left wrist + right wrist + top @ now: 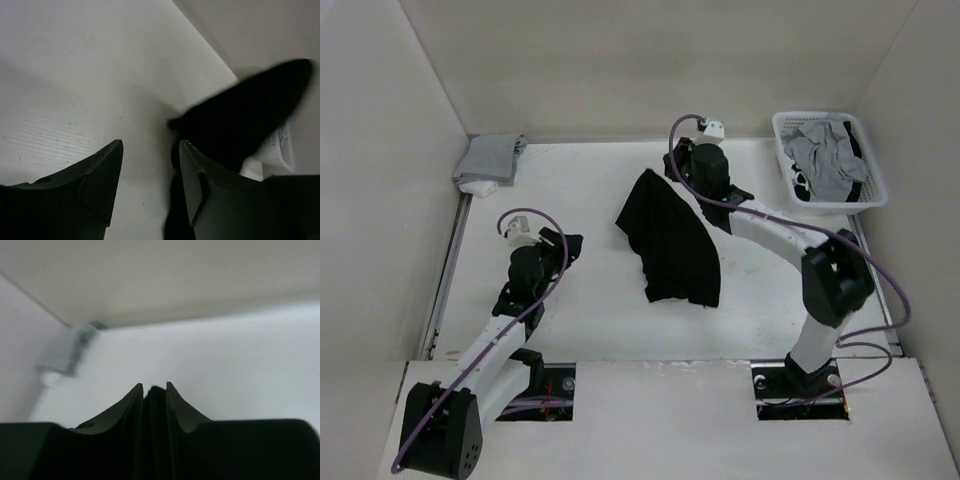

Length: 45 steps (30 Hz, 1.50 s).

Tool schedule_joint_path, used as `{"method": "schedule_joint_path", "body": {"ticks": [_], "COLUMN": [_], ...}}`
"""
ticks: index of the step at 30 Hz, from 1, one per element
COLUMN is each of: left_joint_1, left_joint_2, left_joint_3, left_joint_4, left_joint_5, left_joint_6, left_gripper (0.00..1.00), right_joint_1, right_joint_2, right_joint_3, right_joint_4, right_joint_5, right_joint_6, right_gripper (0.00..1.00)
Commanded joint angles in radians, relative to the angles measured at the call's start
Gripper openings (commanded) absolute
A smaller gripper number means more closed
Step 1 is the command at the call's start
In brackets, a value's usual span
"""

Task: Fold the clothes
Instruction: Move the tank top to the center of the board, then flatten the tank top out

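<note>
From above, one black tank top (672, 245) is seen lying crumpled at the middle of the table (580, 310). Its far corner is drawn up toward 12 o'clock, where it is free beside the right gripper (660, 183). Two arms are counted. The left gripper (570, 243) is placed at 9 o'clock of the garment, apart from it. One white basket (817, 114) is set at 2 o'clock, with light grey garments (825, 160) heaped in it. One small grey-and-white cloth stack (490, 160) is seen at 10 o'clock. The garment's far right edge is partly covered by the right arm.

From the left wrist, the left gripper (150, 170) is shown wide apart; only bare table (75, 75) is seen between its two fingers (100, 175), and nothing is held. The black tank top (245, 115) is seen at 3 o'clock, partly hidden behind the right-hand finger.

From the right wrist, the right gripper (155, 392) is seen drawn nearly together, and the narrow gap between its two fingers (131, 400) shows black, but the tank top (155, 412) is not pinched there. The cloth stack (65, 355) is seen blurred at 10 o'clock.
</note>
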Motion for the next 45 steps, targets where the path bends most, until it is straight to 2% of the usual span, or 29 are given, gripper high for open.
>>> {"method": "schedule_joint_path", "body": {"ticks": [1,4,5,6,7,9,11,14,20,30,32,34,35,38,43,45], "left_joint_1": [-0.092,-0.209,-0.283,-0.334,-0.423,-0.532,-0.646,-0.733,-0.771,-0.757,-0.761,-0.766,-0.764,-0.735,-0.648,-0.607], "left_joint_2": [0.067,0.137,0.179,0.208,0.257,0.315,0.372,0.432,0.49,0.653,0.682,0.685,0.673,0.556,0.237,0.155], "left_joint_3": [0.004,0.015,0.026,0.033,0.052,0.078,0.101,0.127,0.165,0.256,0.274,0.282,0.279,0.268,0.247,0.234], "left_joint_4": [-0.004,-0.013,-0.022,-0.026,-0.041,-0.076,-0.098,-0.099,-0.072,-0.066,-0.062,-0.066,-0.072,-0.114,-0.21,-0.233], "left_joint_5": [-0.001,-0.041,-0.064,-0.085,-0.123,-0.168,-0.211,-0.263,-0.239,-0.242,-0.247,-0.25,-0.256,-0.273,-0.322,-0.317], "left_joint_6": [0.053,0.1,0.128,0.142,0.162,0.16,0.153,0.151,0.133,0.105,0.099,0.096,0.091,0.085,0.096,0.091], "left_gripper": [0.41,0.32,0.3,0.28,0.26,0.25,0.25,0.28,0.41,0.38,0.3,0.16,0.08,0.02,0.01,0.01], "right_joint_1": [-0.104,-0.108,-0.108,-0.108,-0.108,-0.108,-0.102,-0.084,-0.076,-0.075,-0.078,-0.092,-0.107,-0.134,-0.148,-0.144], "right_joint_2": [0.064,0.003,-0.028,-0.066,-0.124,-0.199,-0.255,-0.342,-0.471,-0.539,-0.54,-0.537,-0.533,-0.511,-0.426,-0.384], "right_joint_3": [0.098,-0.005,-0.059,-0.126,-0.226,-0.349,-0.435,-0.552,-0.716,-0.842,-0.857,-0.872,-0.88,-0.885,-0.868,-0.847], "right_joint_4": [-0.081,-0.085,-0.071,-0.055,-0.036,-0.023,-0.023,-0.031,-0.049,-0.018,-0.023,-0.029,-0.035,-0.074,-0.107,-0.114], "right_joint_5": [-0.086,-0.074,-0.062,-0.047,-0.021,0.004,0.006,0.01,-0.005,-0.016,-0.013,-0.005,-0.001,-0.002,-0.031,-0.052], "right_joint_6": [0.119,0.112,0.113,0.113,0.121,0.139,0.158,0.179,0.208,0.254,0.262,0.276,0.282,0.306,0.32,0.323], "right_gripper": [0.37,0.41,0.38,0.3,0.18,0.04,0.02,0.03,0.12,0.23,0.27,0.31,0.34,0.4,0.48,0.49]}}
